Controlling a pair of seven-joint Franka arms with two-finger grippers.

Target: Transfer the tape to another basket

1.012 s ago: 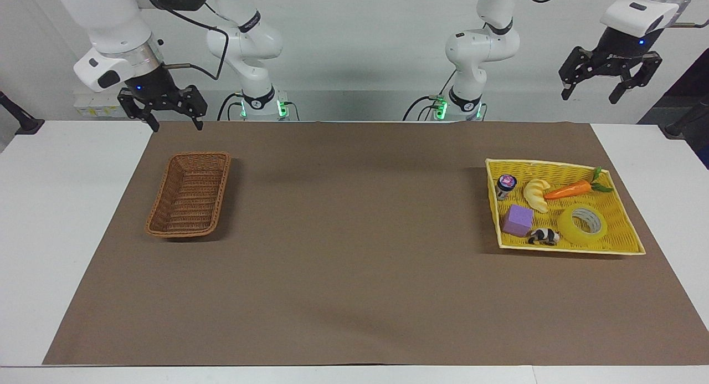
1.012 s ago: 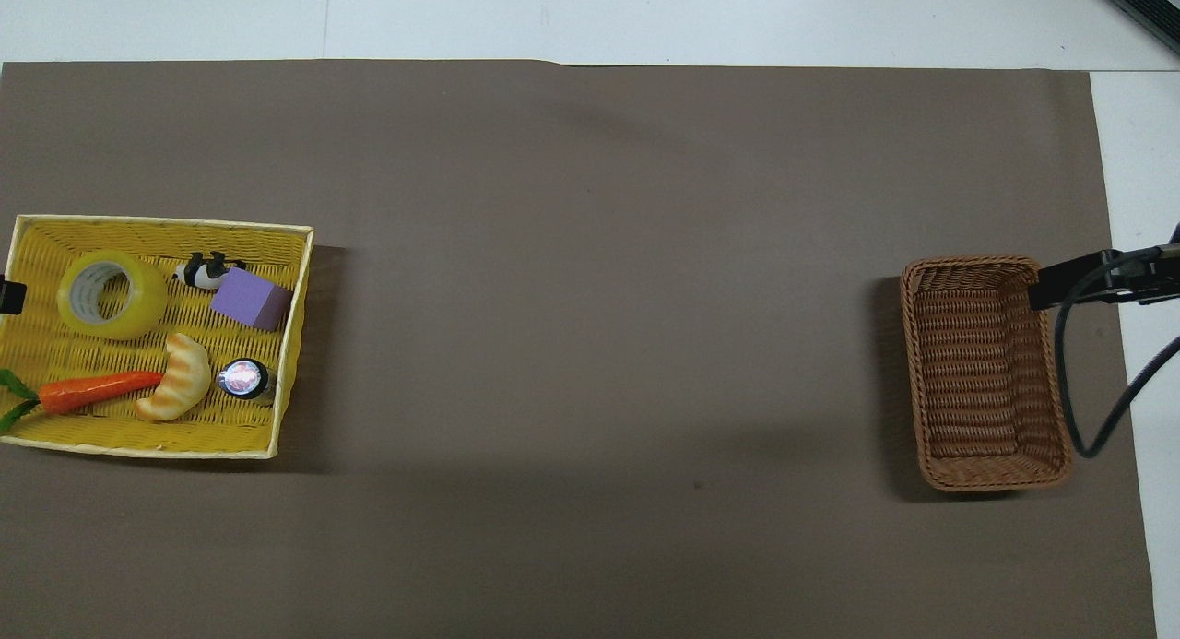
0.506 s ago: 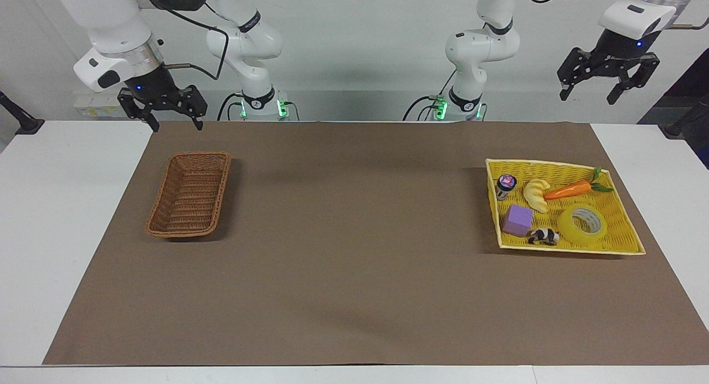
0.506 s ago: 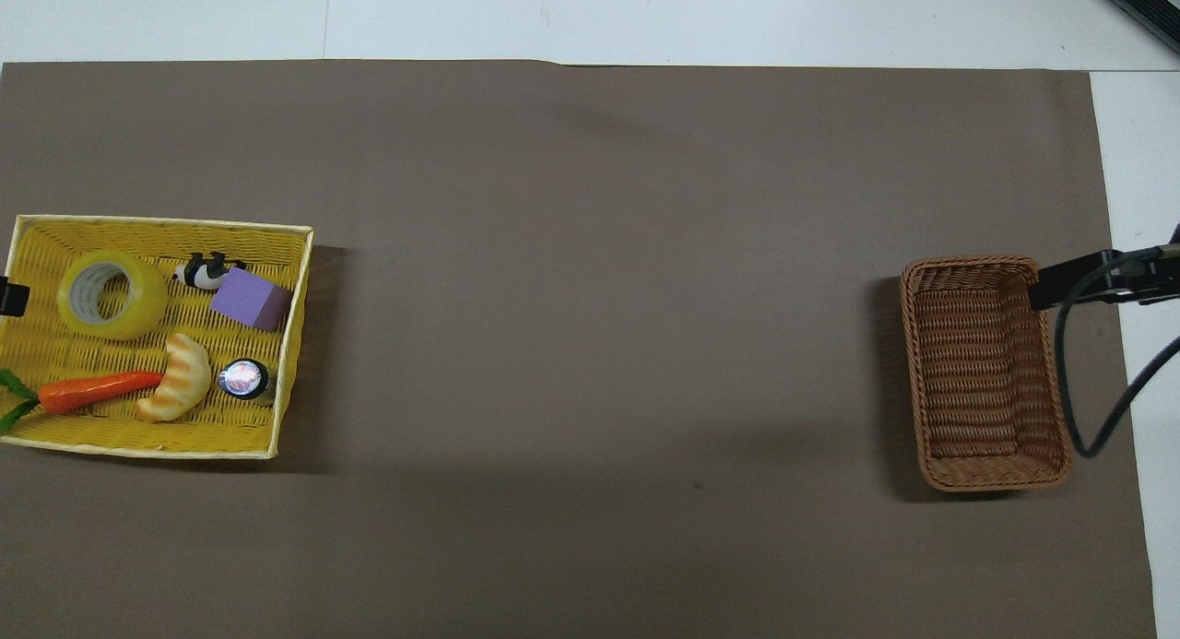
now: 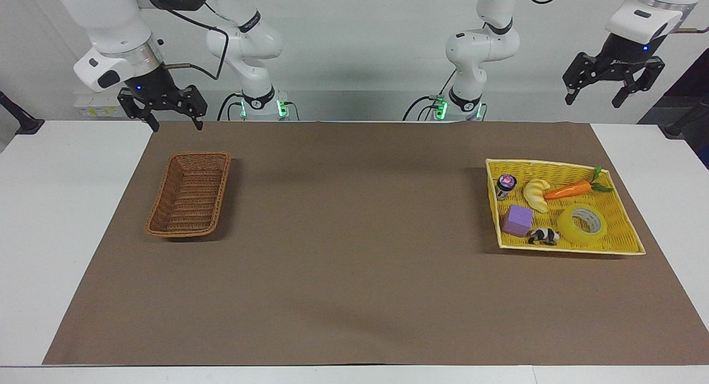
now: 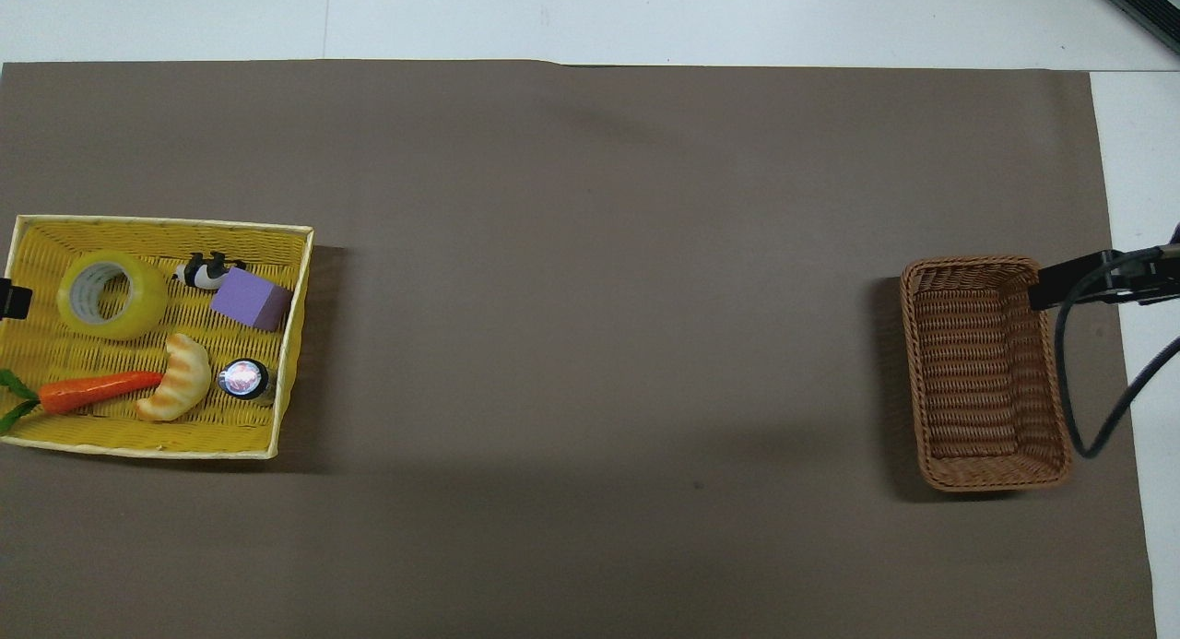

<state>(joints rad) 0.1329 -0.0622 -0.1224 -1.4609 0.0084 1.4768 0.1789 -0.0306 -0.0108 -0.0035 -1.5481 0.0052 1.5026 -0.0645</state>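
Note:
The tape (image 5: 582, 224) (image 6: 112, 295), a translucent yellow roll with a white core, lies flat in the wide yellow basket (image 5: 545, 163) (image 6: 157, 222) at the left arm's end of the table. The narrow brown wicker basket (image 5: 190, 198) (image 6: 982, 372) stands with nothing in it at the right arm's end. My left gripper (image 5: 594, 100) hangs open high above the yellow basket's end of the table, well clear of the tape. High over the mat's edge by the brown basket, my right gripper (image 5: 176, 124) is open and holds nothing.
Sharing the yellow basket with the tape are a carrot (image 5: 568, 190), a croissant (image 5: 536, 194), a purple cube (image 5: 518, 220), a small black-and-white cow (image 5: 543, 236) and a little jar (image 5: 505, 185). A brown mat (image 5: 354, 251) covers the table.
The left gripper has drifted slightly sideways and a touch lower in the air. The right arm and everything on the table have stayed put.

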